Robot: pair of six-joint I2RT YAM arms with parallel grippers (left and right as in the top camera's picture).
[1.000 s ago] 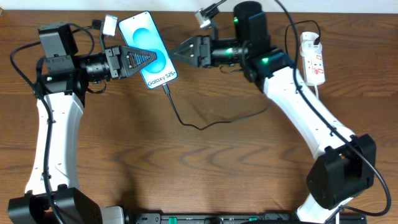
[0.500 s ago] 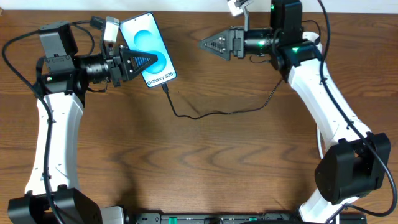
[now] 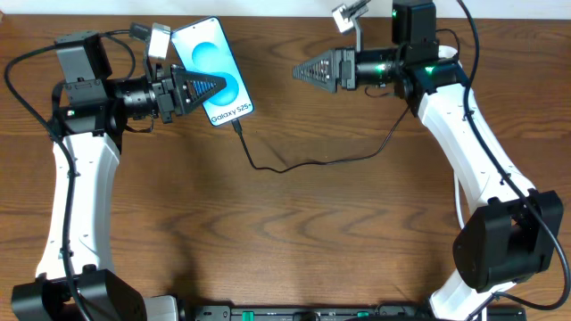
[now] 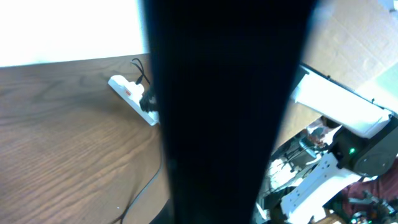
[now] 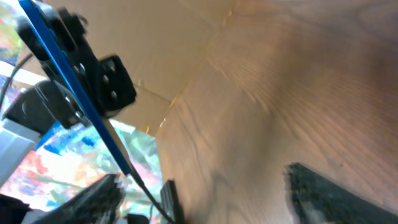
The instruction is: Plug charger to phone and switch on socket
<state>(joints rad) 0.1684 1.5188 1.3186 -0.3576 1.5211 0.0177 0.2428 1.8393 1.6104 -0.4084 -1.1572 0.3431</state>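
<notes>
The left gripper (image 3: pixel 219 86) is clamped on the phone (image 3: pixel 202 45) near the table's (image 3: pixel 268 232) far left corner, probably to steady it; the charger (image 3: pixel 294 164) sits plugged into its bottom edge. The right gripper (image 3: pixel 302 70) hangs open and empty by the far edge. Overhead, its arm hides the socket (image 4: pixel 127 92), and a dark slab blocks the middle of the left wrist view.

Phone (image 3: pixel 203 46) with pale screen and blue circles, black charger (image 3: pixel 308 165), brown wood-grain table (image 3: pixel 294 241), white socket (image 4: pixel 127 92)
</notes>
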